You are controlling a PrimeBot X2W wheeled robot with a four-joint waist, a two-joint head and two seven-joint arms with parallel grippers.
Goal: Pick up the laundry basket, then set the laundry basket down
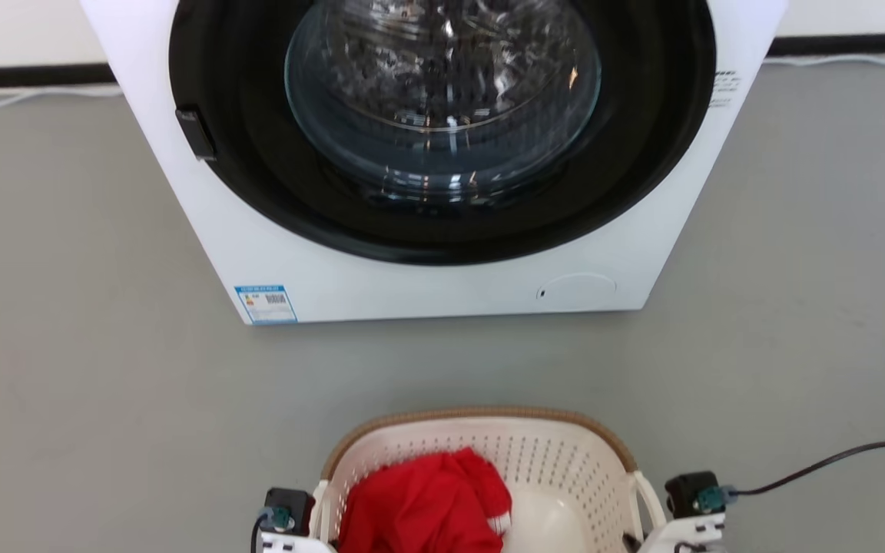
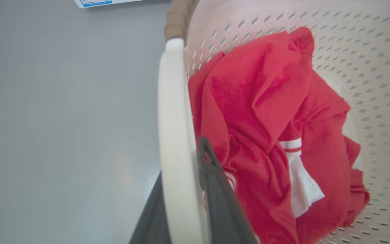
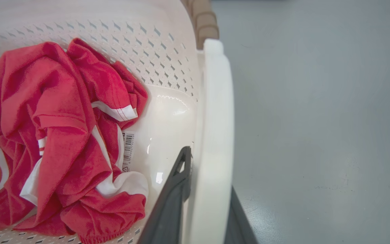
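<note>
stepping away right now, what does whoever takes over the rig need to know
Left gripper: shut on the left handle of the laundry basket, one finger on either side of it.
Right gripper: shut the same way on the right handle.
Basket: in front of the washing machine, with a red garment inside.
Done: both handles are gripped. I cannot tell whether the basket is off the floor.
Left: lift it if it is not yet up, then set it down.
</note>
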